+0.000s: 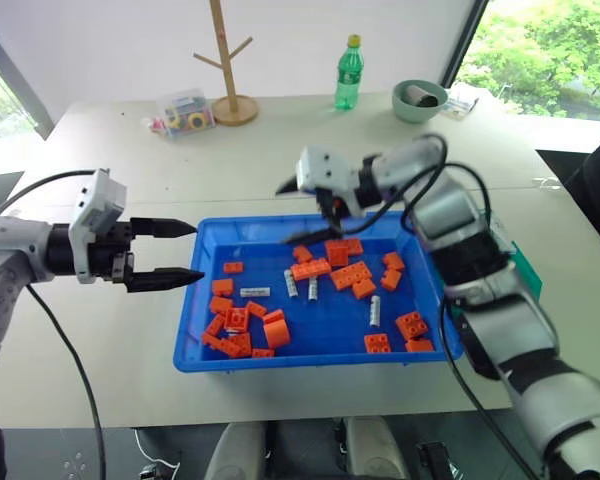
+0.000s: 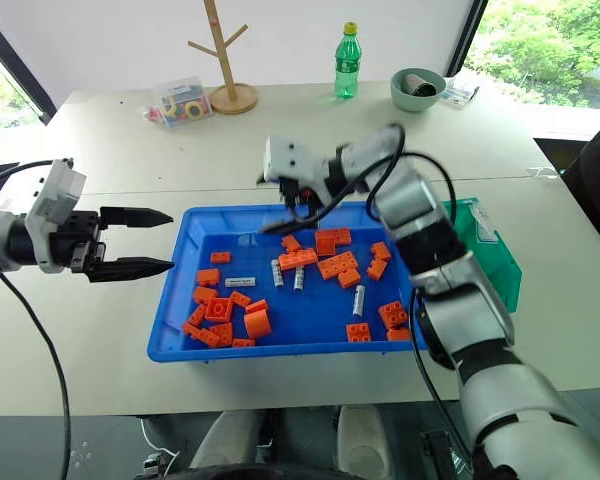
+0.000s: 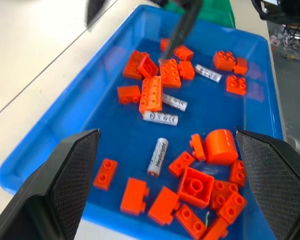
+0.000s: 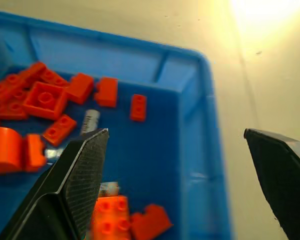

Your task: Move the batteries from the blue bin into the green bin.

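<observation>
Currently, both sets of jaws are standing wide and empty, the right gripper (image 2: 275,205) hovering at the blue bin's (image 2: 180,350) upper edge mid-frame, the left gripper (image 1: 170,253) waiting left, while batteries (image 1: 291,287), print unreadable, are lying among orange bricks (image 1: 345,275), the green bin (image 2: 495,250) right.

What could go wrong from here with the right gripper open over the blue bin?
1. The batteries lie among orange bricks; the open right gripper could close on a brick too, or nudge a battery aside.
2. The green bin sits behind the right arm, partly hidden, so a carried battery might miss it.
3. The open left gripper hovers at the blue bin rim; both arms reaching in could collide.
</observation>
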`<state>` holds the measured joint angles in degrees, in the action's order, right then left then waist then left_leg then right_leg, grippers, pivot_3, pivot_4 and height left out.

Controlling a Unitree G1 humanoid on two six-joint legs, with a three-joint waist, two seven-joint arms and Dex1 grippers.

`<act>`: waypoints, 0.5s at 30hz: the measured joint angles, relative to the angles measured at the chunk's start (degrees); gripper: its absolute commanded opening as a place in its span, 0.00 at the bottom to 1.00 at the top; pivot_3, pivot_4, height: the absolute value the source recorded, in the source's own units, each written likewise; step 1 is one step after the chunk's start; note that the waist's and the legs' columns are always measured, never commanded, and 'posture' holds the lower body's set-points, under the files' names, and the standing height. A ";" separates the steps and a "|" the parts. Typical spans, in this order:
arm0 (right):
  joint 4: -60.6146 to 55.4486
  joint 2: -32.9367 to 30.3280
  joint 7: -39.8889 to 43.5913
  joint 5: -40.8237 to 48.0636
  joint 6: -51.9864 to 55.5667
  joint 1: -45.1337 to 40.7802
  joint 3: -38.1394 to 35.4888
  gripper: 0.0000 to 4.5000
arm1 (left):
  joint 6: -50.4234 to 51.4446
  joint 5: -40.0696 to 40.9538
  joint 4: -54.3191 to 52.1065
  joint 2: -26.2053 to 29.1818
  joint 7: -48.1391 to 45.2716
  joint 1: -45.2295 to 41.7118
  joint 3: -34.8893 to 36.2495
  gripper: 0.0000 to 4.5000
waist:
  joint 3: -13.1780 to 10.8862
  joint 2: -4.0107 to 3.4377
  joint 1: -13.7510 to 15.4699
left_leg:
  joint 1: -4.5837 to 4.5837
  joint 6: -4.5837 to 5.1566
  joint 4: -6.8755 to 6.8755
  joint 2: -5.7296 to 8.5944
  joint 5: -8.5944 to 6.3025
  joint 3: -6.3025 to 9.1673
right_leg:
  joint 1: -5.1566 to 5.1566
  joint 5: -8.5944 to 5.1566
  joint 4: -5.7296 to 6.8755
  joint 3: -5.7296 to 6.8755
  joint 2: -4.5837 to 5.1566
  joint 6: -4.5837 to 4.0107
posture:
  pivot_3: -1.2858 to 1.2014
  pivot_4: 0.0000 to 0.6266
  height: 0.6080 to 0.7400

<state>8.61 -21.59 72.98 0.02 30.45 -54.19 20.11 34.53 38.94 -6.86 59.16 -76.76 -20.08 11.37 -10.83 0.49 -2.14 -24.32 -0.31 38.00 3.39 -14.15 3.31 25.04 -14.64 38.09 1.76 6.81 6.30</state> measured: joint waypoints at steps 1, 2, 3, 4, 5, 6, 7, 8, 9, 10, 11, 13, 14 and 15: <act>-1.75 0.25 -0.58 0.20 2.40 1.39 0.95 0.99 | 0.00 0.00 0.01 0.09 -0.11 0.08 0.11 1.00 | 0.00 0.00 0.00 | -0.03 0.00 0.01 0.00 0.00 0.00 | 0.03 0.01 0.00 0.00 0.00 -0.01 | 0.52 0.24 0.72; -4.26 0.45 -1.56 0.27 5.09 2.92 2.15 0.99 | 0.00 0.00 -0.02 0.15 -0.28 0.10 0.30 1.00 | 0.00 0.00 0.00 | -0.06 0.01 0.01 0.00 0.00 -0.01 | 0.07 0.03 0.00 0.00 0.00 -0.03 | 0.52 0.24 0.72; -5.77 0.91 -2.22 0.39 6.79 3.68 2.69 0.99 | -0.01 0.00 -0.02 0.16 -0.30 0.10 0.38 1.00 | 0.00 0.00 -0.01 | -0.06 0.00 0.01 0.00 0.00 -0.01 | 0.07 0.03 0.00 0.00 0.00 -0.03 | 0.52 0.24 0.72; -7.27 1.70 -3.14 0.78 8.71 4.34 3.10 0.99 | -0.01 0.00 -0.03 0.17 -0.32 0.10 0.42 1.00 | 0.00 0.01 -0.02 | -0.06 0.00 0.01 0.00 0.00 -0.01 | 0.07 0.03 0.01 0.00 -0.01 -0.03 | 0.52 0.24 0.72; -8.43 2.50 -3.95 1.15 10.33 4.79 3.61 0.99 | -0.01 0.00 -0.04 0.17 -0.34 0.09 0.43 1.00 | 0.00 0.01 -0.13 | -0.06 0.00 0.01 0.00 0.00 -0.01 | 0.08 0.03 0.01 0.00 -0.01 -0.03 | 0.52 0.24 0.72; -9.43 3.26 -4.76 1.44 11.69 5.09 4.46 0.99 | -0.02 -0.02 -0.05 0.17 -0.35 0.05 0.42 1.00 | 0.00 0.01 -0.26 | -0.06 0.00 0.00 0.00 0.00 -0.01 | 0.08 0.03 0.02 0.00 -0.01 -0.03 | 0.52 0.24 0.72; -9.79 3.73 -5.42 1.51 12.27 5.31 4.89 0.99 | -0.02 -0.03 -0.04 0.17 -0.35 0.00 0.42 1.00 | 0.00 0.01 -0.28 | -0.06 0.00 0.01 0.00 0.00 -0.01 | 0.08 0.03 0.01 0.00 -0.02 -0.03 | 0.52 0.24 0.72; -9.75 4.15 -6.35 1.46 12.53 5.49 5.35 0.99 | -0.02 -0.03 -0.04 0.17 -0.34 -0.09 0.42 1.00 | 0.00 0.01 -0.25 | -0.06 0.00 0.00 0.00 0.00 -0.01 | 0.08 0.03 0.01 0.01 -0.02 -0.03 | 0.52 0.24 0.72; -9.44 4.77 -7.46 1.41 12.57 5.92 5.65 0.99 | -0.02 -0.03 -0.03 0.16 -0.34 -0.24 0.42 1.00 | 0.01 0.01 -0.24 | -0.06 0.00 0.00 0.00 0.00 -0.01 | 0.08 0.03 0.01 0.01 -0.02 -0.03 | 0.52 0.24 0.72; -9.10 5.17 -8.25 1.37 12.49 6.11 6.13 0.99 | -0.02 -0.03 -0.04 0.17 -0.34 -0.39 0.42 1.00 | 0.01 0.01 -0.24 | -0.06 0.00 0.01 0.00 0.00 -0.01 | 0.08 0.03 0.01 0.01 -0.02 -0.03 | 0.52 0.24 0.72; -8.46 5.58 -8.97 1.38 12.36 6.20 6.62 0.99 | -0.02 -0.03 -0.05 0.17 -0.34 -0.49 0.42 1.00 | 0.01 0.01 -0.24 | -0.06 0.00 0.01 0.00 0.00 -0.01 | 0.08 0.03 0.01 0.01 -0.02 -0.03 | 0.52 0.24 0.72; -7.60 5.91 -10.05 1.32 11.43 6.50 7.06 0.99 | 0.00 -0.03 -0.05 0.17 -0.34 -0.50 0.42 1.00 | 0.01 0.02 -0.18 | -0.06 0.00 0.01 0.00 0.00 -0.01 | 0.07 0.03 0.01 0.01 -0.02 -0.03 | 0.52 0.24 0.72; -6.73 5.98 -10.64 1.28 10.73 6.52 7.21 0.99 | 0.01 -0.03 -0.05 0.17 -0.34 -0.50 0.42 1.00 | 0.01 0.02 -0.17 | -0.06 0.00 0.01 0.00 0.00 -0.01 | 0.07 0.03 0.01 0.01 -0.02 -0.03 | 0.52 0.24 0.72; -5.69 6.11 -11.24 1.21 9.97 6.57 7.36 0.99 | 0.03 -0.03 -0.05 0.17 -0.32 -0.49 0.42 1.00 | 0.02 0.03 -0.17 | -0.06 0.00 0.01 0.00 0.00 -0.01 | 0.07 0.04 0.01 0.01 -0.02 -0.03 | 0.52 0.24 0.72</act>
<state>2.92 -15.48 61.73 1.24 40.43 -47.62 27.47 34.56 38.91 -6.91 59.33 -77.08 -20.57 11.80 -10.81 0.52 -2.31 -24.38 -0.31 38.02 3.39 -14.15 3.30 25.11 -14.60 38.10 1.77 6.79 6.27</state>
